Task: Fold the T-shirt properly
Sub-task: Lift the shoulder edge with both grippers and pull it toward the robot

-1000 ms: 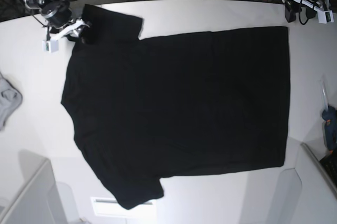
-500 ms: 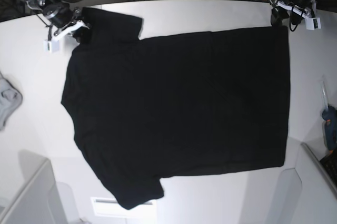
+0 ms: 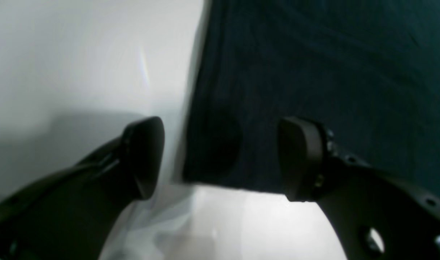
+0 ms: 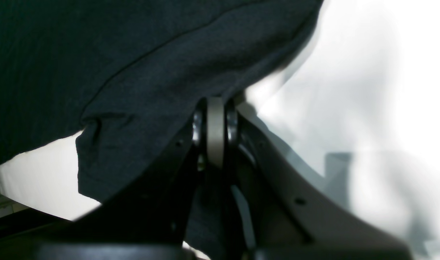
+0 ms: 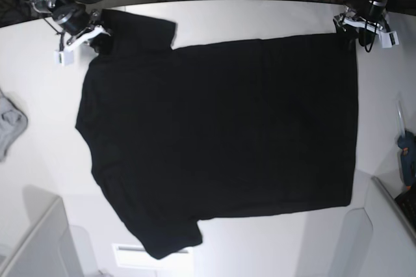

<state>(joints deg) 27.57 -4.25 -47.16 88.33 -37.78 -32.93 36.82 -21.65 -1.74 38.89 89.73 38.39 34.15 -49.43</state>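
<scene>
The black T-shirt [image 5: 221, 140] lies spread flat on the white table [image 5: 260, 17], plain side up, sleeves toward the left of the base view. My right gripper [image 5: 97, 35] is at the far sleeve. In its wrist view it [image 4: 215, 126] is shut on the sleeve's edge [image 4: 151, 83], and the cloth bunches up around the pinch. My left gripper [image 5: 348, 33] is at the hem's far corner. It [image 3: 220, 159] stands open, one fingertip [image 3: 144, 155] over bare table, the other [image 3: 299, 159] over the cloth, with the T-shirt's corner [image 3: 212, 144] between them.
A small light-grey cloth [image 5: 10, 127] lies at the table's left edge. A blue object [image 5: 406, 157] sits at the right edge. Grey bins stand at the near left [image 5: 32, 244] and near right [image 5: 390, 225]. Cables crowd the back edge.
My right gripper has closed on the sleeve. The left arm has come in from the back right to the hem's corner, still open. The shirt has not shifted.
</scene>
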